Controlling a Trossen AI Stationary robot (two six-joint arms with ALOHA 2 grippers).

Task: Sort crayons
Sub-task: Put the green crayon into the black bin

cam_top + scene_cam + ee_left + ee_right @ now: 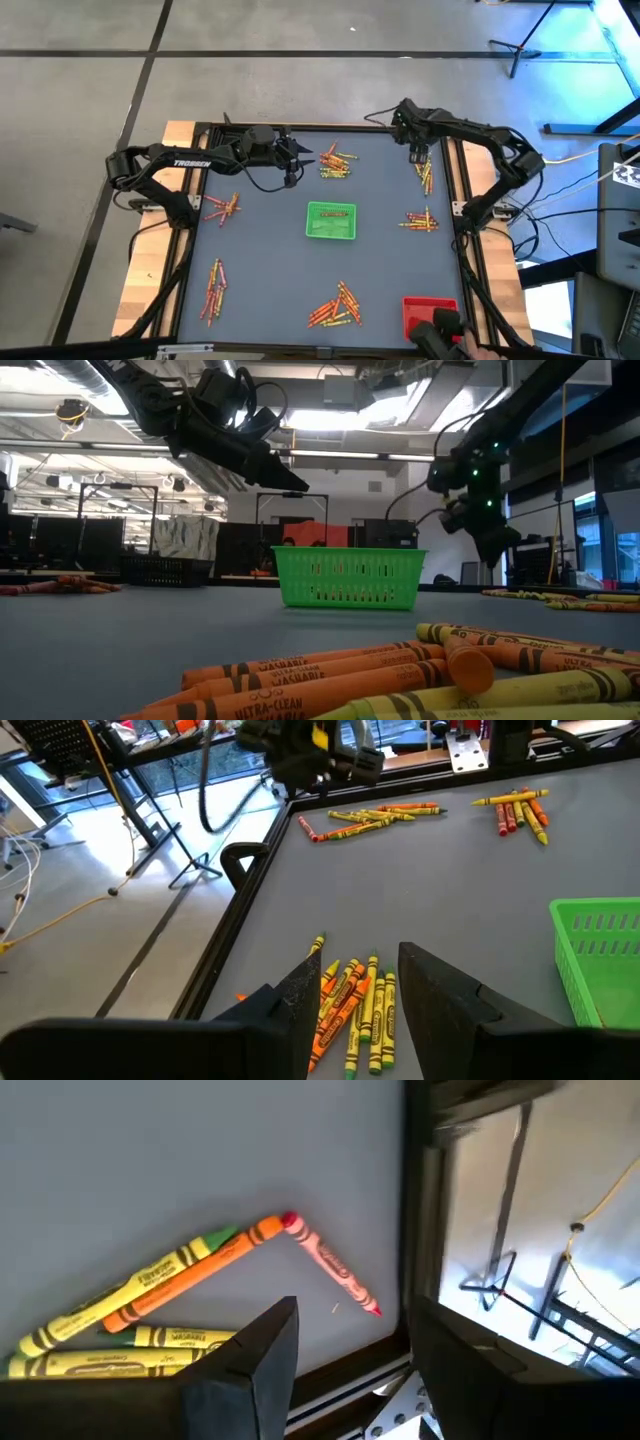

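Overhead, left end effector (300, 152) apart, empty — right end effector (418, 153) apart, above crayons (426, 176)

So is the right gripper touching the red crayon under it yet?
Apart. In the right wrist view the right gripper has open, empty fingers, and bare mat shows between their tips and the red crayon. The low view shows it above the table.

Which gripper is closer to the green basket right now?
Left, narrowly. The left gripper hovers above the table beyond the green basket, by the far crayon pile. The right gripper hangs over the far right edge, farther away. Both grippers are empty, fingers apart.
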